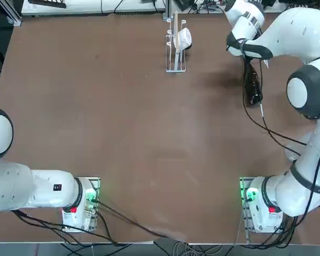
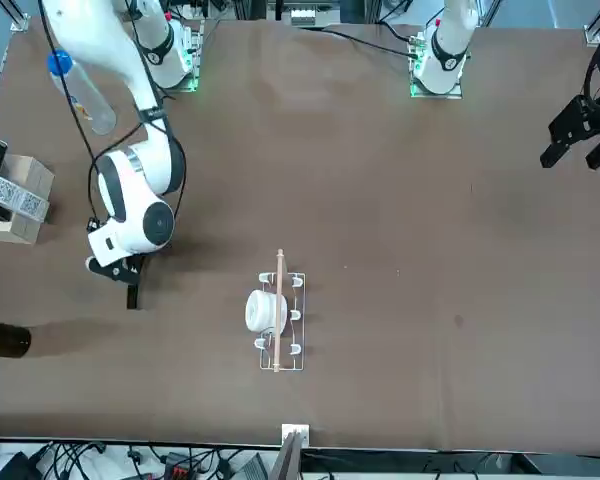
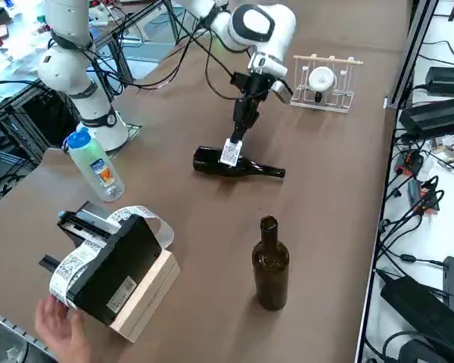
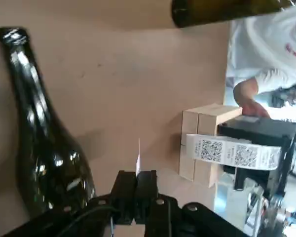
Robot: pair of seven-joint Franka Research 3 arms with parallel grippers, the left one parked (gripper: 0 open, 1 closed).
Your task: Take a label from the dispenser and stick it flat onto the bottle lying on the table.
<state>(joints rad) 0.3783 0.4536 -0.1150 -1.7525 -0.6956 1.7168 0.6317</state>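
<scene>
Nearest you, the dispenser (image 3: 110, 268) sits on its wooden block with a person's hand (image 3: 60, 325) touching its label strip. Farther out, the bottle (image 3: 234, 164) lies on its side; your right gripper (image 3: 237, 144) hangs just above its body, fingers pinched on the label (image 3: 230, 152).

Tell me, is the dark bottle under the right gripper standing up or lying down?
Lying down: the bottle rests on its side on the table, beneath the right gripper holding the label.
</scene>
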